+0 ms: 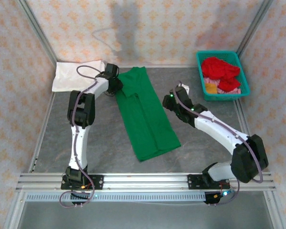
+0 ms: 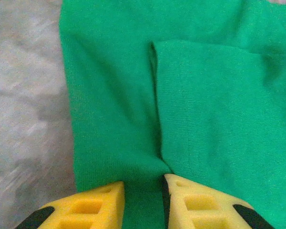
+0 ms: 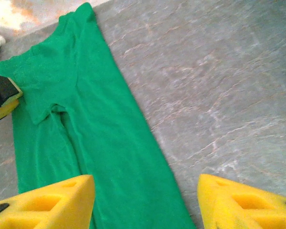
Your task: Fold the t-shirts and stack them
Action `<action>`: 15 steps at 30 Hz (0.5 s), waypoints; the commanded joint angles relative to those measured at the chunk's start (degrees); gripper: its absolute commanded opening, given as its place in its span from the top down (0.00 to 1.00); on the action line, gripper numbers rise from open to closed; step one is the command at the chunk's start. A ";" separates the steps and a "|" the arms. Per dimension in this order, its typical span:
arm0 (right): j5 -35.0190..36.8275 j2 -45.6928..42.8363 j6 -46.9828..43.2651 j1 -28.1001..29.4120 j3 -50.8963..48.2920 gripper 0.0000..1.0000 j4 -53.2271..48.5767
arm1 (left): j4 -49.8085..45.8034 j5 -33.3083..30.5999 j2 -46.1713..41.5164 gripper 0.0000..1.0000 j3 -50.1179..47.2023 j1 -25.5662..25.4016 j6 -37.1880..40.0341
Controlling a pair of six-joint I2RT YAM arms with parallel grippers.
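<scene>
- Two robot arms, each ending in one yellow-fingered hand: the left hand (image 1: 115, 86) and the right hand (image 1: 169, 100).
- One green t-shirt (image 1: 145, 119), spread out between the two hands.
- One white t-shirt (image 1: 76, 75), beyond the left hand and to its left.
- One teal basket (image 1: 217, 52), beyond the right hand and to its right.
- In that basket: one yellow piece (image 1: 210, 88), one pink piece (image 1: 226, 89), and red cloth (image 1: 221, 67), which could be one garment or two.
- One grey desk (image 1: 105, 143) under it all.
</scene>
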 commanded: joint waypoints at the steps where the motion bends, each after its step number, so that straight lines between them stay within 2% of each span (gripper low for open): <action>1: 4.13 -1.50 -1.35 -1.59 -2.66 0.41 2.10 | -9.42 7.08 11.95 0.73 14.36 -0.35 3.08; 4: 4.45 -1.12 -1.36 -1.95 -3.48 0.41 2.38 | -16.84 10.01 20.63 0.73 30.42 -1.44 6.51; 7: 4.31 -0.01 -1.05 -1.95 -4.28 0.41 3.78 | -16.88 14.70 25.83 0.73 40.41 -1.98 6.58; 11: 3.48 1.69 -0.62 -2.04 -3.65 0.41 4.13 | -14.66 15.28 25.90 0.72 41.71 -2.16 5.40; 15: 2.83 2.36 -1.16 -2.04 -2.51 0.40 3.67 | -14.83 11.74 22.53 0.63 41.04 -1.26 5.88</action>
